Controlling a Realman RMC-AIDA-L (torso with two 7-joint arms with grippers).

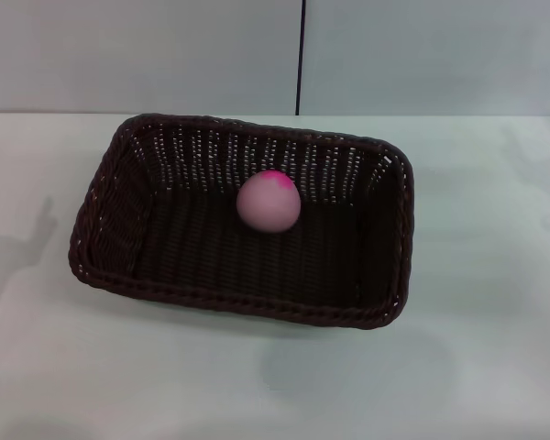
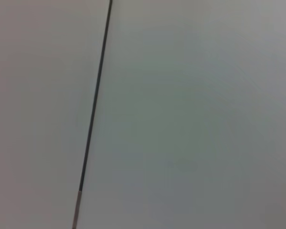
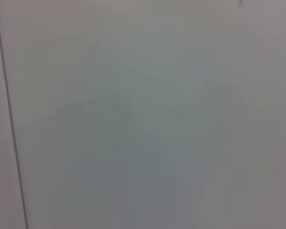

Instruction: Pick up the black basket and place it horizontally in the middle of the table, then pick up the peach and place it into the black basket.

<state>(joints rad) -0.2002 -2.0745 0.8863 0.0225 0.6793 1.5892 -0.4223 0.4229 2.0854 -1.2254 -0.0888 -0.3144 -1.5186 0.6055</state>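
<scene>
Resting inside the black basket (image 1: 119,266), the peach (image 1: 269,202); neither jaws visible.

Even, cool, fairly bright overhead light, soft grey shadows on the table (image 1: 495,367) at left and front of the basket (image 1: 110,247), faint sheen on the peach (image 1: 269,203), both wrist views soft, featureless, out of focus

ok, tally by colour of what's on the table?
Black: 1, the black basket, lying lengthwise across the table.
Pink: 1, the peach, inside the basket.
Total: 2. No gripper shows in any view.
</scene>
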